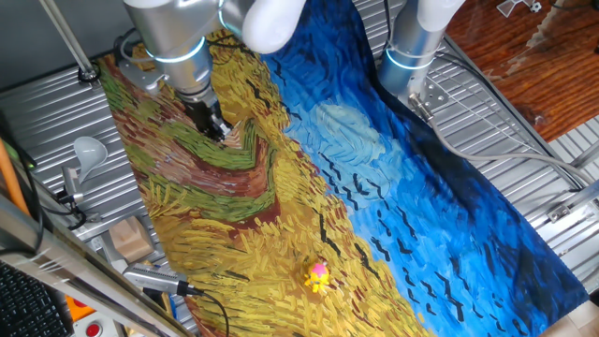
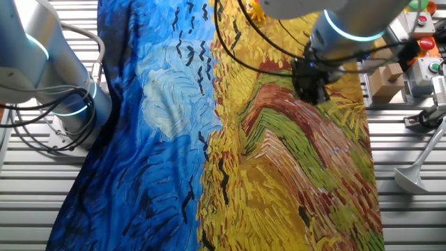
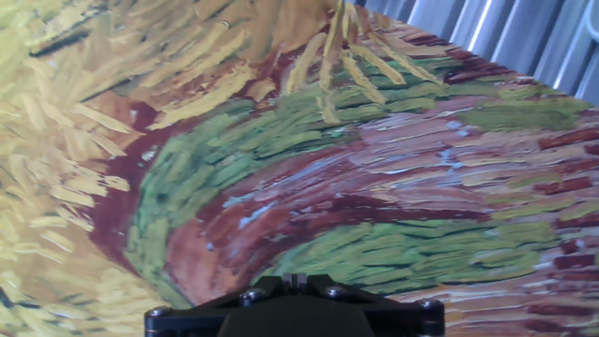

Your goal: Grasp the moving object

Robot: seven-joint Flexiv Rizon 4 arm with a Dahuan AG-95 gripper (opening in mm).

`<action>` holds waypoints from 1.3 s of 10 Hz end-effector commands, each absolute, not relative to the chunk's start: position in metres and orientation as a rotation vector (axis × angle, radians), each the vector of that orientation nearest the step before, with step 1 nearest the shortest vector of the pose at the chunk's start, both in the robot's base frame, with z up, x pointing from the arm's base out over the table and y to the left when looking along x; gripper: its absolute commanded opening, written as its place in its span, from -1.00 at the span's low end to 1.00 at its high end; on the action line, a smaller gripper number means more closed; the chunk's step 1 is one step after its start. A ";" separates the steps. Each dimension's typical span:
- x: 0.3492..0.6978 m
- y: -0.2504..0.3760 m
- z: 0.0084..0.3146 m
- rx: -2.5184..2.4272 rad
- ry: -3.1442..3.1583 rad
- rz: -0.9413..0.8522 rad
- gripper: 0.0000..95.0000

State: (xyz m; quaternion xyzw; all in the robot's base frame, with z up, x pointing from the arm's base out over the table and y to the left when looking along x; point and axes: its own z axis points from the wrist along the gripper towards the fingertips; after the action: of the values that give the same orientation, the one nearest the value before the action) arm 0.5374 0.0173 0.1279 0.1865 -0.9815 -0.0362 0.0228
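Note:
The moving object [image 1: 318, 276] is a tiny toy with a pink top and yellow spiky legs. It stands on the yellow part of the painted cloth [image 1: 281, 215], near that view's front edge. In the other fixed view it shows as a small yellow-orange speck [image 2: 255, 10] at the top edge, partly behind cables. My gripper [image 1: 218, 127] hangs low over the green and brown swirl of the cloth, far from the toy, and also shows in the other fixed view [image 2: 311, 89]. Its fingers are together and hold nothing. The hand view shows cloth, some of the metal table and the gripper; the toy is out of it.
A second arm's base [image 1: 410, 51] stands at the cloth's blue side. A white spoon [image 1: 87, 150], a wooden block [image 1: 131, 239] and a black-tipped tool [image 1: 154, 279] lie beside the cloth on the slatted metal table [image 1: 524, 140]. A button box [image 2: 425, 42] sits nearby.

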 end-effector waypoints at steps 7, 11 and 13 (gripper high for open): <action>0.526 0.027 0.127 0.597 -3.025 -0.098 -1.00; 0.526 0.027 0.127 0.782 -2.998 -0.121 -1.00; 0.525 0.025 0.132 0.751 -3.004 -0.176 -1.00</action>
State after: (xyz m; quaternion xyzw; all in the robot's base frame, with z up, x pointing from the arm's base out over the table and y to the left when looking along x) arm 0.5238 0.0251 0.1310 0.2541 -0.9658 -0.0469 0.0204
